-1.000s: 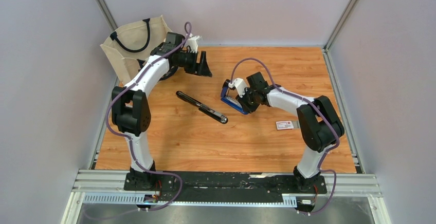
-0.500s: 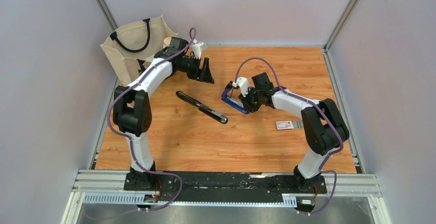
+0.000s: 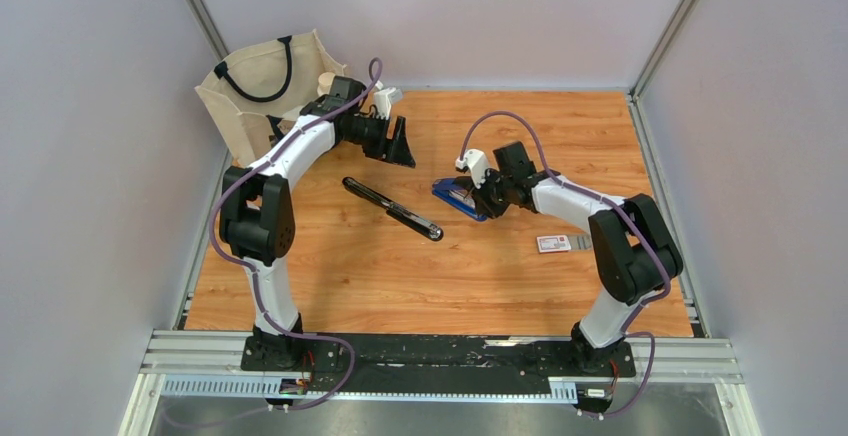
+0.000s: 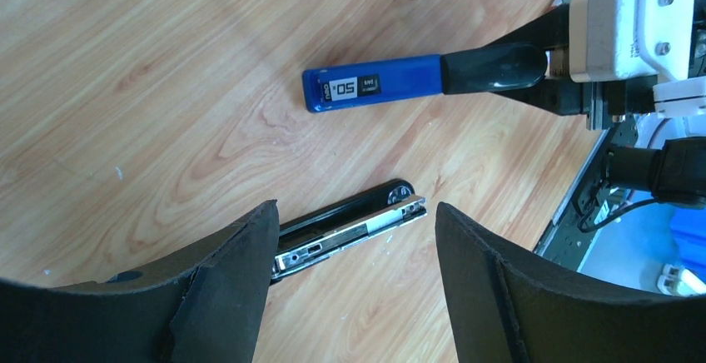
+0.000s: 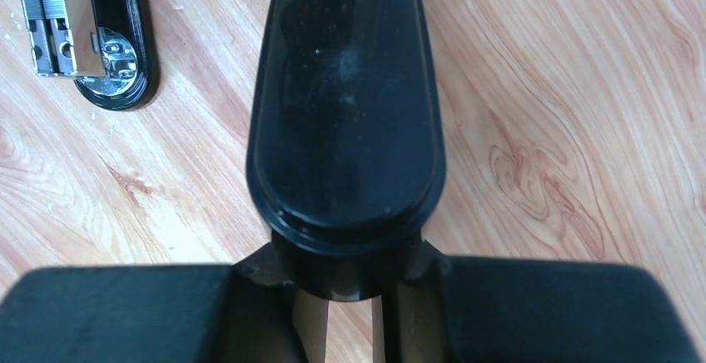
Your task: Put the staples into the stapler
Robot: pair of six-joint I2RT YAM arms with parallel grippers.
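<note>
Staples box (image 3: 553, 244): small, flat, white with red print, lying on the tabletop (image 3: 400, 276) right of centre, near the right arm and apart from both staplers. Black stapler (image 3: 392, 208): folded out flat mid-tabletop, its bright metal channel (image 4: 350, 231) exposed. Right tool (image 3: 480, 199): clenched on the glossy black end of a blue stapler (image 4: 372, 83), beside the black one. Left tool (image 4: 354, 213): released, fingers spread wide, holding nothing.

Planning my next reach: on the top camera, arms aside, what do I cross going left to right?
bag → black stapler, opened flat → blue stapler → staple box
</note>
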